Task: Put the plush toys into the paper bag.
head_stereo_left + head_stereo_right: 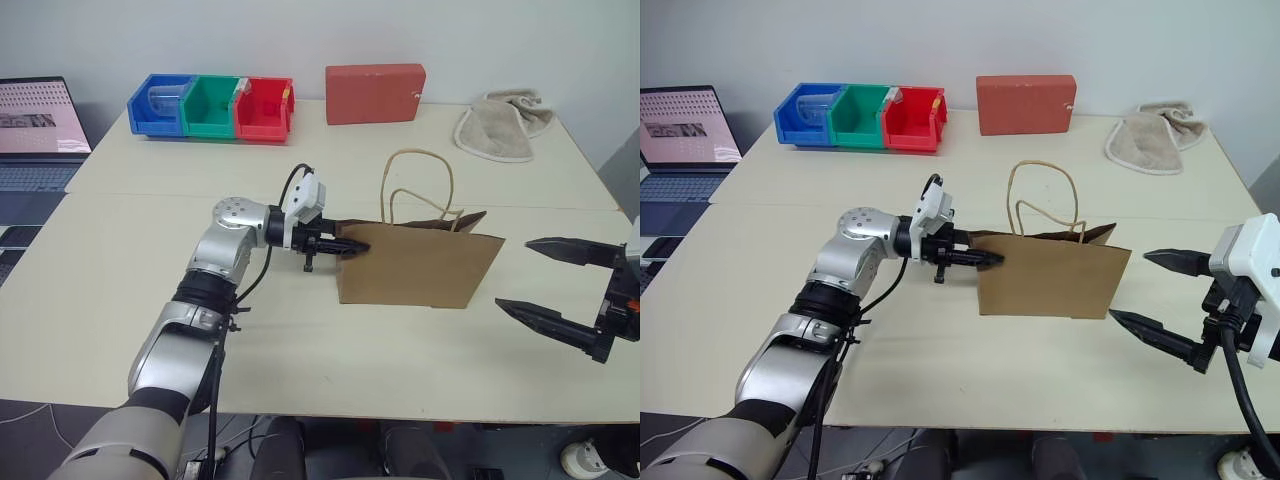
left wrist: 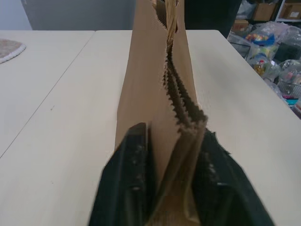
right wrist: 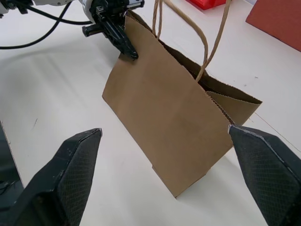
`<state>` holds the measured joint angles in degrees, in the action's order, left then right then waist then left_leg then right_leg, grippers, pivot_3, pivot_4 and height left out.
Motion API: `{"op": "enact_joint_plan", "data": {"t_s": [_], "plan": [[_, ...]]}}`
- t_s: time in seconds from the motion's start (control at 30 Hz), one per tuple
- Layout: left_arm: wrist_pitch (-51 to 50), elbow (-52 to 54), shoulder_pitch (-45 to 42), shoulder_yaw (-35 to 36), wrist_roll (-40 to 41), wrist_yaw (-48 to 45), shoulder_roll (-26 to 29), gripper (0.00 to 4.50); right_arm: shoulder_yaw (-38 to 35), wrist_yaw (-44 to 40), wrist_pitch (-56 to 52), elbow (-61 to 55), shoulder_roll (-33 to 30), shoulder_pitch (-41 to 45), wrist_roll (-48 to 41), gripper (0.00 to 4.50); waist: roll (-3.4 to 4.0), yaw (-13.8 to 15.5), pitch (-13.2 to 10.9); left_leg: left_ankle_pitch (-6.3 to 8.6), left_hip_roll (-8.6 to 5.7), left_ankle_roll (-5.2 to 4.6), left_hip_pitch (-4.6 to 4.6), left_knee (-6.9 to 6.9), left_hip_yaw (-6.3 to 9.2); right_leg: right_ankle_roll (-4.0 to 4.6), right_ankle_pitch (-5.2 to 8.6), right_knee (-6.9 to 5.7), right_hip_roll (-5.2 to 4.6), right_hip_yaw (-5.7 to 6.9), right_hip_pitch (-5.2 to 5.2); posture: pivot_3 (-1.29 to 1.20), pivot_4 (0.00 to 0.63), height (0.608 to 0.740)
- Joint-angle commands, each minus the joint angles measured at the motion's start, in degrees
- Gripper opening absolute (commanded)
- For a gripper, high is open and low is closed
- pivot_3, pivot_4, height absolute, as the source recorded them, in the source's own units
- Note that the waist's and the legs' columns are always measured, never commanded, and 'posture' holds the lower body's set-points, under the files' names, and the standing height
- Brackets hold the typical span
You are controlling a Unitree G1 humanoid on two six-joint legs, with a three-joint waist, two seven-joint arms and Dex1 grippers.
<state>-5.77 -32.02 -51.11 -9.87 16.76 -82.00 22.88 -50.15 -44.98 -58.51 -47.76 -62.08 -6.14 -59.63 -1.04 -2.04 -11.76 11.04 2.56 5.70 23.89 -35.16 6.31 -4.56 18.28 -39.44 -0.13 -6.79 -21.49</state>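
- The paper bag (image 1: 418, 265) is standing upright on the table (image 1: 120, 290), its mouth facing up and its two loop handles (image 1: 420, 185) rising above the rim.
- The left gripper (image 1: 350, 247) is reaching in level from the bag's left end, and the wrist view is showing its two black fingers (image 2: 134, 183) sitting either side of the bag's folded end panel, with paper between them; whether they are pressing on it or standing slack I cannot tell.
- The right gripper (image 1: 1152, 290) is hanging just off the bag's right end, jaws spread wide, gripping nothing, not touching the bag.
- No printing or logo is showing on the bag; its sides are reading as plain brown.
- The bag's inside is staying hidden in every view, so what is lying in it cannot be made out.
- A laptop (image 1: 35, 125) is sitting at the far left, cut off by the edge; its screen is showing rows of text too small to read.
- Blue, green and red bins (image 1: 212, 107) are lined up along the back, with something clear lying in the blue one that I cannot identify.
- A red block (image 1: 375, 93) is standing beside them, bearing no legible marking, and a beige cloth (image 1: 500, 127) is lying crumpled at the far right.
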Motion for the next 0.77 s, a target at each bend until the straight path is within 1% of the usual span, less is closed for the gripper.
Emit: {"op": "enact_joint_plan", "data": {"t_s": [0.03,0.1,0.23,0.27,0.33,0.37,0.4,0.43,0.5,0.6,0.7,0.77], "plan": [[-6.1,9.7,3.5,3.5,2.3,2.2,4.3,2.57,0.9,-1.5,3.0,2.0,-2.1,0.8,2.3,4.50,0.00,-0.2,0.0,0.00,0.01,0.00,0.00,0.00,-0.01,0.00,0.00,0.00,0.00,-0.01,-0.01,0.00,0.150,0.740],[-10.3,16.0,7.2,5.4,2.9,4.5,7.7,3.20,1.9,-4.1,4.6,4.0,-3.6,1.0,3.9,4.50,0.01,-0.8,0.0,0.00,0.03,0.00,-0.02,0.01,-0.01,0.00,0.00,-0.01,0.00,-0.01,-0.01,0.00,0.150,0.740],[-14.6,23.2,11.1,7.7,3.3,7.8,11.9,4.48,3.5,-8.6,7.6,8.1,-5.9,1.6,7.3,4.50,0.00,-0.8,0.0,0.00,0.04,0.00,-0.07,0.01,0.04,0.00,0.00,-0.01,0.00,0.04,0.05,0.00,0.150,0.740],[-14.8,24.9,12.2,8.3,2.6,8.6,13.6,4.48,4.0,-10.0,8.5,9.9,-6.9,2.1,8.3,4.50,0.00,-0.6,0.0,0.00,0.03,0.00,-0.06,0.01,0.02,0.00,0.00,0.00,-0.01,0.03,0.07,0.00,0.150,0.740],[-16.0,30.0,15.8,11.0,0.8,10.2,19.6,4.48,4.7,-15.2,12.2,16.0,-10.0,2.7,12.6,4.50,0.00,-0.8,0.0,0.00,0.03,0.01,-0.05,-0.02,0.00,-0.01,0.00,0.04,-0.02,0.01,0.07,0.00,0.150,0.740],[-17.0,33.1,18.5,12.6,0.2,10.0,23.8,4.48,4.9,-18.0,14.1,19.3,-11.8,2.9,14.7,4.50,-0.01,-0.9,0.0,0.00,0.04,0.01,-0.08,0.00,-0.04,-0.01,0.00,0.08,-0.02,-0.01,0.08,0.00,0.150,0.740],[-17.8,35.2,20.4,13.6,0.2,9.9,26.6,4.48,5.1,-20.0,15.5,21.4,-12.9,3.1,16.2,4.50,-0.02,-1.3,0.0,0.00,0.06,0.01,-0.08,0.00,-0.04,0.00,0.00,0.07,-0.02,-0.01,0.05,0.00,0.150,0.740],[-20.0,37.4,22.4,15.5,1.3,9.9,29.4,4.48,5.5,-22.0,17.1,23.9,-14.0,3.5,17.7,4.50,-0.02,-1.4,0.0,0.00,0.10,0.00,-0.09,0.05,-0.08,0.00,0.00,0.10,-0.02,-0.02,0.03,0.00,0.150,0.740],[-22.9,40.4,25.2,18.7,3.0,10.6,32.9,4.48,6.4,-24.8,19.6,27.9,-15.5,4.6,19.9,4.50,-0.01,-1.3,0.0,0.00,0.10,0.00,-0.13,0.10,-0.08,0.01,0.01,0.12,-0.02,-0.01,0.05,0.00,0.150,0.740],[-26.3,42.9,27.8,22.9,5.4,12.0,35.4,4.48,8.3,-27.7,22.6,32.5,-17.1,6.7,22.3,4.50,0.02,-1.0,0.0,0.00,0.09,0.00,-0.12,0.10,-0.11,0.00,0.02,0.16,-0.04,-0.01,0.06,0.00,0.150,0.740],[-26.8,44.2,31.1,24.2,6.0,12.5,36.2,4.48,12.7,-28.4,25.1,35.9,-18.0,10.7,23.0,4.50,0.02,-1.0,0.0,0.00,0.10,0.00,-0.10,0.10,-0.12,0.00,0.02,0.34,-0.04,0.00,0.10,0.00,0.150,0.740],[-28.1,44.6,31.6,24.5,6.9,13.4,36.1,4.48,15.8,-28.4,25.9,37.1,-18.1,13.6,23.1,4.50,0.02,-1.1,0.0,0.00,0.10,0.00,-0.10,0.10,-0.25,0.00,0.02,0.38,-0.07,-0.10,0.09,0.00,0.150,0.740]]}}
